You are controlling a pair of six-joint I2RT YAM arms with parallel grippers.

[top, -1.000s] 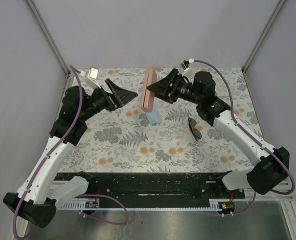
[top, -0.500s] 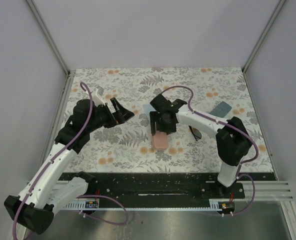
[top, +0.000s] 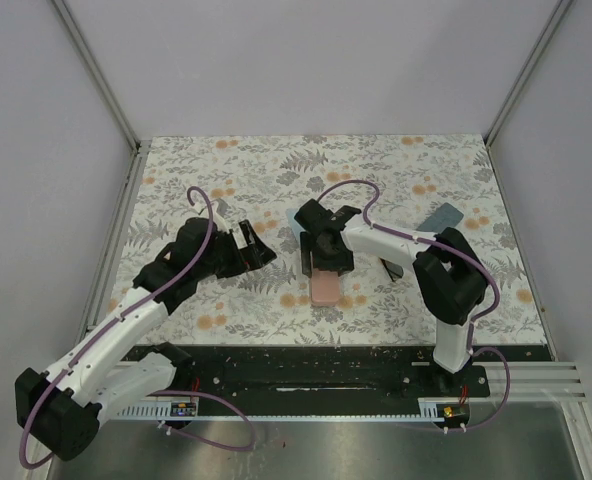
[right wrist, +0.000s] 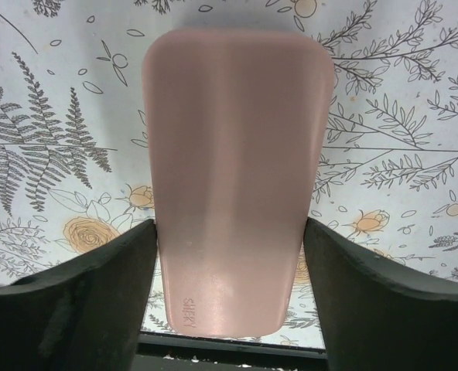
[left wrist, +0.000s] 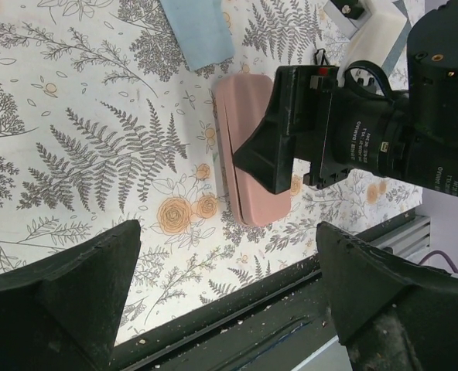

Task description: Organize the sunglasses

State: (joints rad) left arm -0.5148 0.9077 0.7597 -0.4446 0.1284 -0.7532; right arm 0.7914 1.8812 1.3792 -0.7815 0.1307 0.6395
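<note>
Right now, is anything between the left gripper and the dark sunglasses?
Yes. The pink case lies between the left gripper and the dark sunglasses, with the right gripper opening around it. The right arm also crosses above the sunglasses, partly hiding them.

overhead plus wrist close-ups (shared: pink case (top: 325,287) (left wrist: 240,108) (right wrist: 237,154))

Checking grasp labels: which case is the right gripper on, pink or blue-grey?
The pink case, mid-table: the right gripper is opening around its long sides. The blue-grey case lies apart, further right, untouched.
</note>
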